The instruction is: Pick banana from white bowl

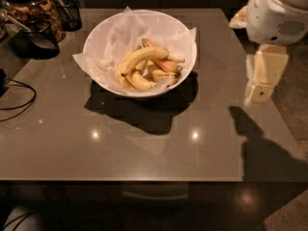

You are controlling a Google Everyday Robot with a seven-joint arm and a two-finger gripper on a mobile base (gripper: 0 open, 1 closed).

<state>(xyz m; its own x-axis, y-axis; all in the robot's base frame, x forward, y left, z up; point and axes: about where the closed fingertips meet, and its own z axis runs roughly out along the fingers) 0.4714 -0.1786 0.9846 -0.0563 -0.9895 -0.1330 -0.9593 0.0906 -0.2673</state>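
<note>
The white bowl (103,37), lined with crinkled white paper, stands on the far middle of the brown table. Several bananas lie in it. The dull brownish-yellow banana (164,65) lies at the bowl's right side, its thin stem pointing right. A larger, brighter pale-yellow banana (142,57) lies across the middle, partly over it. My gripper (261,79), a cream-coloured part hanging under the white arm body (279,11), is at the table's right edge. It is well to the right of the bowl and apart from it.
Dark glass jars with snacks (33,8) and a dark scoop stand at the table's far left corner. A black cable (17,97) lies at the left edge. The arm's shadow (262,143) falls on the right front of the table (144,148).
</note>
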